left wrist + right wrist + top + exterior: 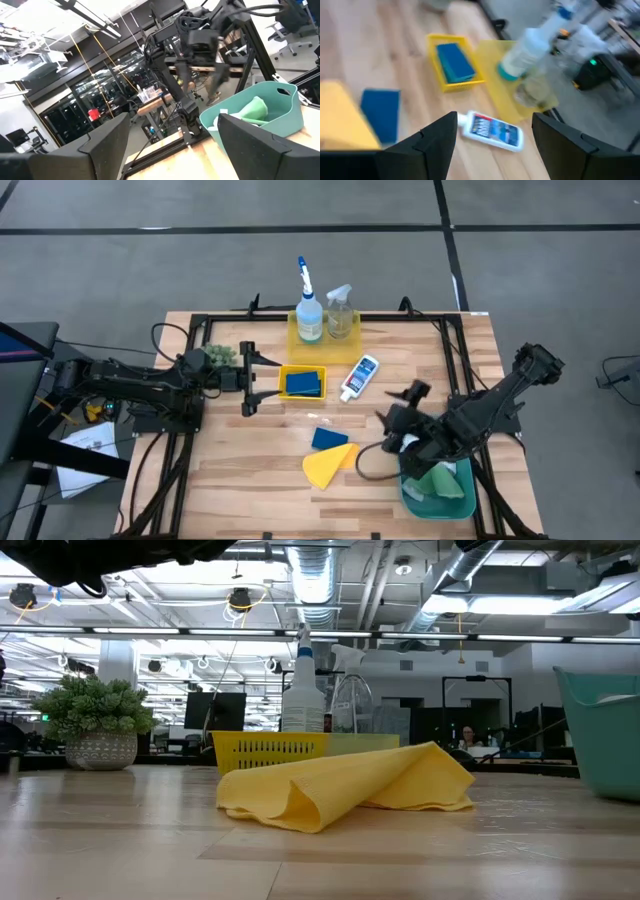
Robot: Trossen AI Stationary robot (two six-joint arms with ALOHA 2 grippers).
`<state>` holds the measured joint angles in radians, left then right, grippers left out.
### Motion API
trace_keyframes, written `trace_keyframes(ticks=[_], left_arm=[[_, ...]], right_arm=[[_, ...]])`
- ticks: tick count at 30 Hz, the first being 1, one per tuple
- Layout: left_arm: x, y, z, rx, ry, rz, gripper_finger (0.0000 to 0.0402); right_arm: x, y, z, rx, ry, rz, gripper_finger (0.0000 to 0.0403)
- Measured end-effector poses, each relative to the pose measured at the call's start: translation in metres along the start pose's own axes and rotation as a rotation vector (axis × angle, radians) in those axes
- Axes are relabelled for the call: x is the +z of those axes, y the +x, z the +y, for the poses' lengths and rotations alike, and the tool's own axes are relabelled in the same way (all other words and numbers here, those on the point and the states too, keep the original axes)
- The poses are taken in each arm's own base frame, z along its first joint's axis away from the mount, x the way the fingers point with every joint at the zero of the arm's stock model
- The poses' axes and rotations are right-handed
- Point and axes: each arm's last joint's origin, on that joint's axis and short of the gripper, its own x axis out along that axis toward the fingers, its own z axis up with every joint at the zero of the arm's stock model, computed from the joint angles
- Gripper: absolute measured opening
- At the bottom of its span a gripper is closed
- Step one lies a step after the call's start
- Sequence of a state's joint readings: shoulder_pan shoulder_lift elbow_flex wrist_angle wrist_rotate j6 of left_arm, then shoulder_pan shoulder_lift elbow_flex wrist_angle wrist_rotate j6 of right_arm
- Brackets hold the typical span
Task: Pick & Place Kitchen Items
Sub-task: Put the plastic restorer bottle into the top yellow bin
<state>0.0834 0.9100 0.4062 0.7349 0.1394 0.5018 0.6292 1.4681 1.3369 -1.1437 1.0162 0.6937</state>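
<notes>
A: What have you got on the left side of the desk (pixel 240 470)?
B: Your left gripper (pixel 247 380) hangs there with its jaws open and empty, pointing across toward the far side. The small plant (pixel 220 357) sits right by that arm's wrist. Just beyond the jaws you have a small yellow tray (pixel 284 372) with blue sponges stacked in it.

A: And the middle?
B: At the back edge the blue-white spray bottle (pixel 308 308) and the clear spray bottle (pixel 340 308) stand side by side on a flat yellow tray (pixel 293 330). In front of them the small white bottle (pixel 359 377) lies on its side on the bare wood. Nearer you, another blue sponge (pixel 329 438) lies flat, touching the folded yellow cloth (pixel 329 464).

A: The right?
B: Your right gripper (pixel 398 420) hovers above the desk beside the teal bin (pixel 441 508), jaws open, holding nothing. A green cloth (pixel 440 481) lies in that bin with something white (pixel 409 446) next to it
</notes>
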Motion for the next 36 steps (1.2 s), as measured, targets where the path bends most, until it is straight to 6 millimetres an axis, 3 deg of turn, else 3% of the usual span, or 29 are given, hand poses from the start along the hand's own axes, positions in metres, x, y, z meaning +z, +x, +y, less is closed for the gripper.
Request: trace_keyframes(ticks=[8,14,22,36], left_arm=[[0.0,0.0,0.0,-0.002,0.018,-0.001,0.0298],[0.0,0.0,-0.001,-0.031,0.018,-0.016,0.0298],[0.0,0.0,-0.001,-0.031,0.018,-0.016,0.0298],[0.0,0.0,-0.001,-0.031,0.018,-0.016,0.0298]], right_arm=[[0.009,0.023,0.037,0.195,-0.211,0.03,0.0248],[0.01,0.038,0.051,0.3,-0.304,0.064,0.0248],[0.01,0.044,0.055,0.327,-0.404,0.066,0.0248],[0.017,0.057,0.046,0.256,-0.361,0.057,0.0248]])
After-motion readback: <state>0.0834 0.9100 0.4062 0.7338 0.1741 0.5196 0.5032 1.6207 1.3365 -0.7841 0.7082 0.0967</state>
